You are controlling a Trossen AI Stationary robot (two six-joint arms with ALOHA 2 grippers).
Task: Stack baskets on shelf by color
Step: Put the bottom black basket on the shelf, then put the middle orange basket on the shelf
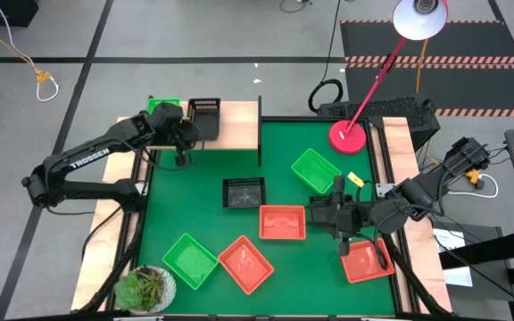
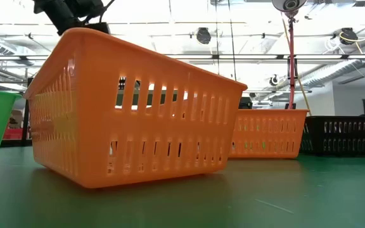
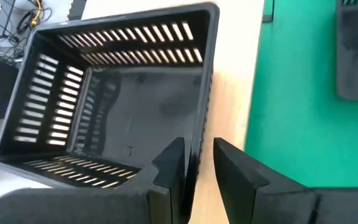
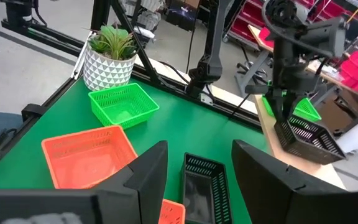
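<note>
The wooden shelf (image 1: 235, 125) stands at the far left corner of the green mat, and that is where the work is: the left gripper (image 3: 197, 163) hangs over it with its two fingers straddling one wall of a black basket (image 3: 114, 99) that sits on the board. The jaws stand a little apart, and from the wrist view I cannot tell whether they pinch the wall or have just let it go. Just beside that black basket, at the shelf's outer end, is a green basket (image 1: 162, 106), so two colour spots are begun and the end nearest the mat's middle is bare. To do this step well, I would say the basket should sit flat and square to the shelf's edge, clear of the green one, before the fingers lift straight up off the wall so it is not dragged. The right gripper (image 1: 341, 214) waits well away from the shelf, fingers spread and holding nothing, just beside a red-orange basket (image 1: 282, 222) near the mat's middle. The remaining baskets are all off the shelf.
</note>
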